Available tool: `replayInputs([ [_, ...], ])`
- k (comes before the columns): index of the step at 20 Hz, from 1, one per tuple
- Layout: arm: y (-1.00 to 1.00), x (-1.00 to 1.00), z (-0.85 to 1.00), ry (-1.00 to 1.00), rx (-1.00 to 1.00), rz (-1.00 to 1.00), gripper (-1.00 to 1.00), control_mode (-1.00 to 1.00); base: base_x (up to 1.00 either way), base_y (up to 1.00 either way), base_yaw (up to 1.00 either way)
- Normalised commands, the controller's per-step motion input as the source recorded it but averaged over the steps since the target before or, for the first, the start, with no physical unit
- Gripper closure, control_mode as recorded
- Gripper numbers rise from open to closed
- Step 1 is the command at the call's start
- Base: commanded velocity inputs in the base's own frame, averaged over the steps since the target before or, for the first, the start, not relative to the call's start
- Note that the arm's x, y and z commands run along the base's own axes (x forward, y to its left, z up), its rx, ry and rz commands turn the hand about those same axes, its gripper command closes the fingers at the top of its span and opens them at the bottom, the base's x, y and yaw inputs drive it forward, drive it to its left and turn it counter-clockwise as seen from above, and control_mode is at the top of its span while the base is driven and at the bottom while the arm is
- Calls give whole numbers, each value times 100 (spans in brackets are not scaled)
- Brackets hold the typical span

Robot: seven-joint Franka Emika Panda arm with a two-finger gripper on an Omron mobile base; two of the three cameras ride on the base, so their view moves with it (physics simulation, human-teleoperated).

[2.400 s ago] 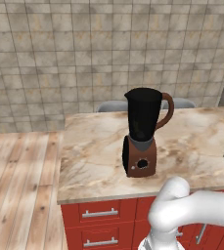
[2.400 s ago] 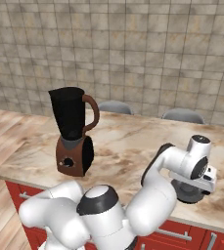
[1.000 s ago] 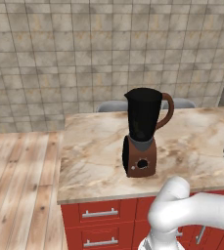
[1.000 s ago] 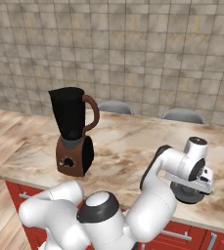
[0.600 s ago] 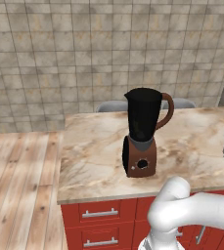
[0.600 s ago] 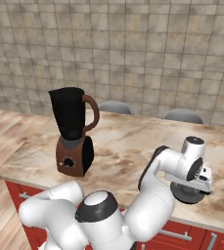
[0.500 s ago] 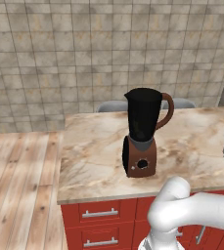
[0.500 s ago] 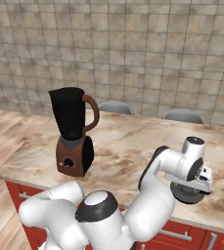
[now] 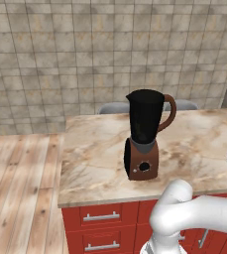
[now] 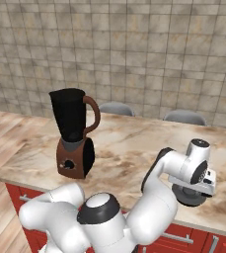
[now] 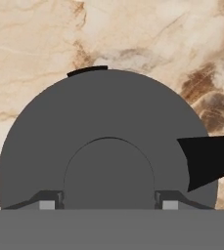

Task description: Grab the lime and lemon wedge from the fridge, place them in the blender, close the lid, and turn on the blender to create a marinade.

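Note:
The blender (image 9: 144,134) (image 10: 75,133) stands on the marble counter, its black jug uncovered on top. Far to its right the dark grey lid (image 10: 191,196) (image 11: 108,112) lies flat on the counter. My gripper (image 10: 196,190) (image 11: 108,204) points straight down onto it. Its two fingertips (image 11: 47,202) sit against opposite sides of the lid's round centre knob (image 11: 108,166). The lime, the lemon wedge and the fridge are out of view.
Red drawers with silver handles (image 9: 101,217) run under the counter (image 9: 95,154). Two grey stool backs (image 10: 113,108) (image 10: 183,117) rise behind it, before a tiled wall. A wooden floor (image 9: 16,188) lies to the left.
The hand has sunk a little onto the lid, and its fingers have closed in on the centre knob. The blender has not moved.

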Motion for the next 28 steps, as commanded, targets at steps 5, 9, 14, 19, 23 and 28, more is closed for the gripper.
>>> replayInputs([
  [5, 2, 0, 4, 0, 0, -2, 100, -100, 0, 0, 0],
  [9, 2, -7, 65, 0, 0, -6, 100, -100, 0, 0, 0],
  [14, 10, 0, 98, -3, -1, -3, 100, -100, 0, 0, 0],
  [19, 33, 0, 100, -9, -7, -3, 100, -100, 0, 0, 0],
  [23, 42, 0, 100, -9, -9, -1, 100, -100, 0, 0, 0],
  [28, 54, 8, 100, -7, -8, 0, 100, -100, 0, 0, 0],
])
